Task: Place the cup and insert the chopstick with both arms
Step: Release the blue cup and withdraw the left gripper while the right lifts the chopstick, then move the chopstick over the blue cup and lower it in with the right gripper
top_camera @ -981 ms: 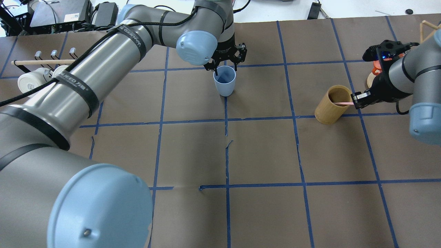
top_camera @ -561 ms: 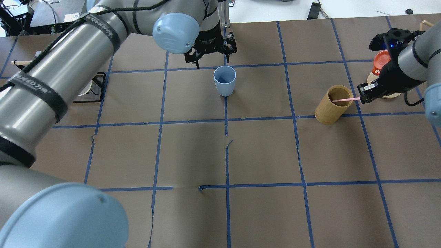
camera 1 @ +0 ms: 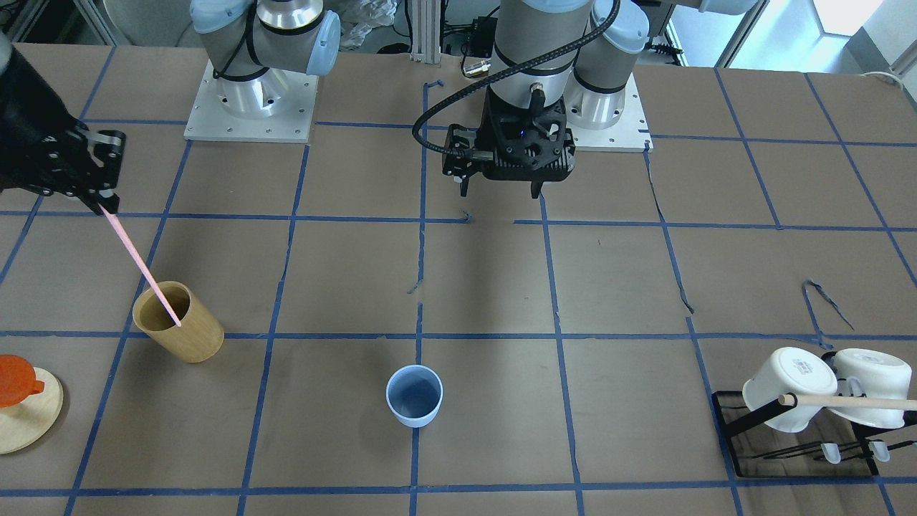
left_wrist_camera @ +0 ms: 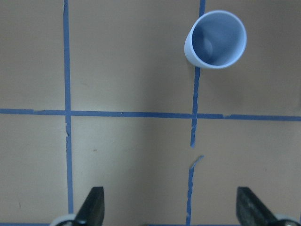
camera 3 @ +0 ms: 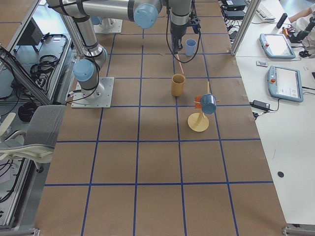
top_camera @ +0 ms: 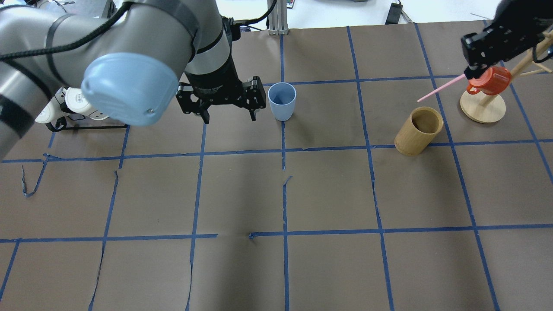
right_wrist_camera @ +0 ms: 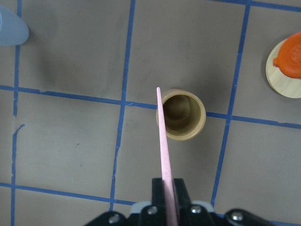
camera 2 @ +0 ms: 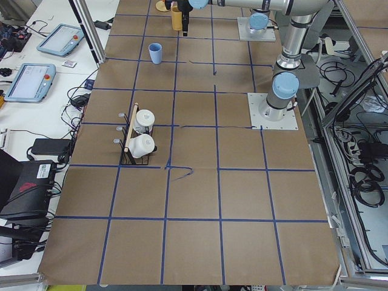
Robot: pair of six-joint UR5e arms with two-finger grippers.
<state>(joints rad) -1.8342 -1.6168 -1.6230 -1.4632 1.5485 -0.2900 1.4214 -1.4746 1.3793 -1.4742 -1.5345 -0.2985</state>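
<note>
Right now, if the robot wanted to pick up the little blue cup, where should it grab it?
Probably by the rim, coming straight down from above. The blue cup stands upright with its open mouth facing up and looks empty, so one jaw can slip inside the wall and the other outside. The left gripper, jaws open, is nearest.

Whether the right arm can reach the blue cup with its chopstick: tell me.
Probably yes: the right gripper holds the pink chopstick raised, seemingly clear of the bamboo holder; the blue cup stands open, the left gripper aside.
</note>
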